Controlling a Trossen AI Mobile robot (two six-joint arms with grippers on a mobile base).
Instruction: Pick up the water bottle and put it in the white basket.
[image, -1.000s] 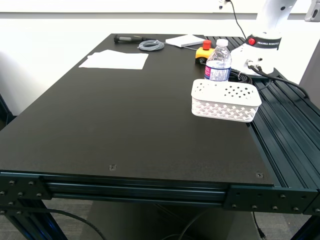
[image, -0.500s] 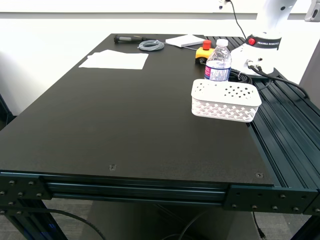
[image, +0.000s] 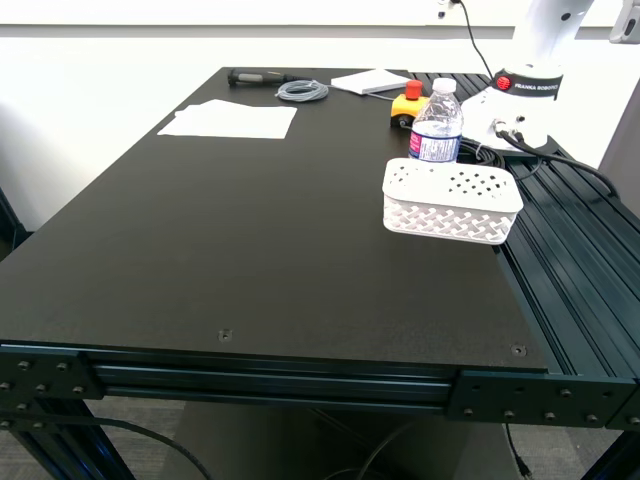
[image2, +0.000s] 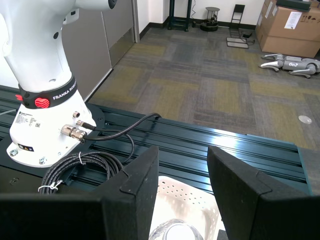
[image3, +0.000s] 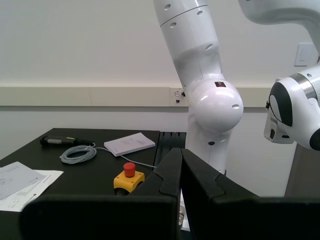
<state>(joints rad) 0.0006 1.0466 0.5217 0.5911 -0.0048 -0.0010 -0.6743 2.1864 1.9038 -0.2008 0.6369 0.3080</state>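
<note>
Water bottle, clear ribbed plastic, stands upright on black counter behind white perforated plastic basket. First pincer agape; second pincer closed, empty.

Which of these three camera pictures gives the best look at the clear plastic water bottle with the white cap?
The exterior view: the clear plastic water bottle stands upright behind the white perforated basket, with its label showing. The first wrist view shows only what seems to be its cap between my first gripper's open jaws. The second wrist view shows none of it.
</note>
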